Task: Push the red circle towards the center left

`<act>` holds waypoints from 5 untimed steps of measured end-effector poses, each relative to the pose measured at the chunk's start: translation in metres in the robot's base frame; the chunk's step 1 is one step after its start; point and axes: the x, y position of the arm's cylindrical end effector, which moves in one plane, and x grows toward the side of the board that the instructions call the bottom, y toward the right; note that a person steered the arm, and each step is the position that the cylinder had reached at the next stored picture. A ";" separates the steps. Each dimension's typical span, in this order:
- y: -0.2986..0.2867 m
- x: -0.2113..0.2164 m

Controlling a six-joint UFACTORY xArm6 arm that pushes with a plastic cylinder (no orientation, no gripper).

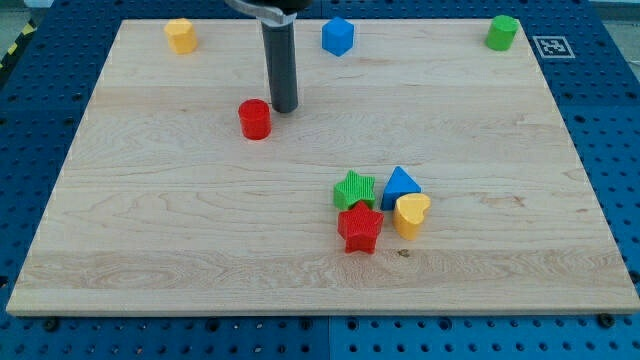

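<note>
Rod tip (285, 108) on surface (150, 250), no gripper fitted, nothing gripped. Red circle (255, 119) just left of tip, slightly nearer view's bottom, near-touching. Circle short of centre left; leftward push mostly remains. Clustered blocks well apart, undisturbed.

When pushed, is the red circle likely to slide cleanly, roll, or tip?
The red circle looks squat and stands on its flat end, so it probably slides, not tips. Its round side may slip off my tip, which sits close at its upper right. The wooden board looks smooth, suggesting low friction.
</note>
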 end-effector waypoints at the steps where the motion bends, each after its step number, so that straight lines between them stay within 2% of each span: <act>1: -0.004 0.000; 3: 0.010 0.023; 5: -0.024 0.037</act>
